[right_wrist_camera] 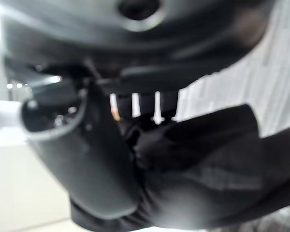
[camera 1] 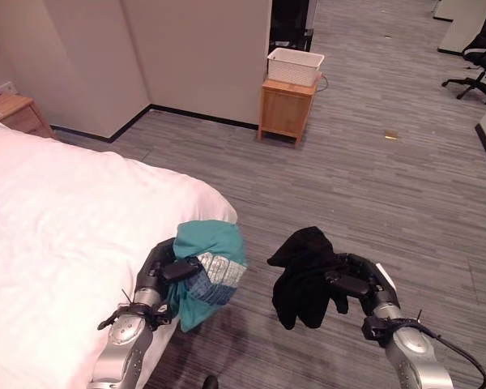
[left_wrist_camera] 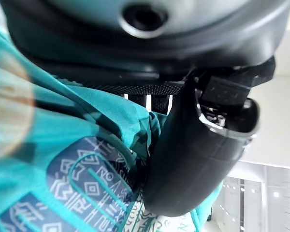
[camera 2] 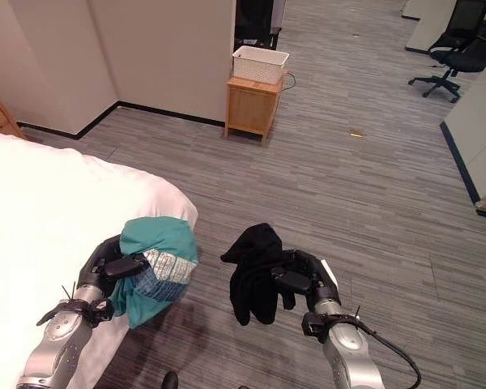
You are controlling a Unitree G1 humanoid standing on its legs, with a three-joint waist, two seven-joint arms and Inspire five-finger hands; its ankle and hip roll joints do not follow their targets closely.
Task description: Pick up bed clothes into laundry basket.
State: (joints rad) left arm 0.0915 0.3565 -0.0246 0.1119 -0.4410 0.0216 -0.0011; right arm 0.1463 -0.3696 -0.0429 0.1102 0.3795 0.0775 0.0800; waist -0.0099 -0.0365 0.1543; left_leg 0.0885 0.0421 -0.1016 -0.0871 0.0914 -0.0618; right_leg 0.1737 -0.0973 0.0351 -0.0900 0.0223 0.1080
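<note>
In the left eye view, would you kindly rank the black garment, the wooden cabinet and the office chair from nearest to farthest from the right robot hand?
1. Black garment, held in the right robot hand.
2. Wooden cabinet, far ahead by the wall, white basket on top.
3. Office chair, far corner on the right.

Wooden cabinet [camera 1: 287, 107] against the wall, wooden nightstand [camera 1: 18, 113] beside the bed, black office chair [camera 1: 478, 65] on striped grey floor [camera 1: 373, 178]
</note>
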